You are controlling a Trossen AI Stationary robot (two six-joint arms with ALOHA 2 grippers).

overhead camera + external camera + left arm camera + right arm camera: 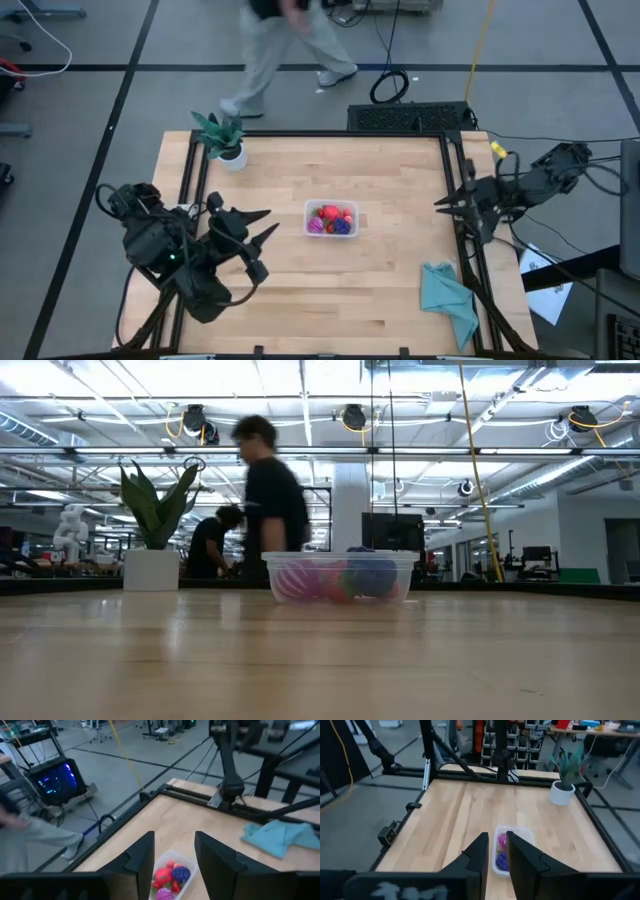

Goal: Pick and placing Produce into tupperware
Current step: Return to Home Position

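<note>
Holding the produce (331, 214), the tupperware (308, 219) looks light, stiff, slippery; grip its rim. Left end effector (268, 222) and right end effector (440, 206) hang empty, fingers parted.

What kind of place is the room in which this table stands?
Probably a robotics lab or workshop in a large open hall. The left arm and right arm flank the wooden table, cables lie coiled on the floor, and bare pipes run under the ceiling.
</note>
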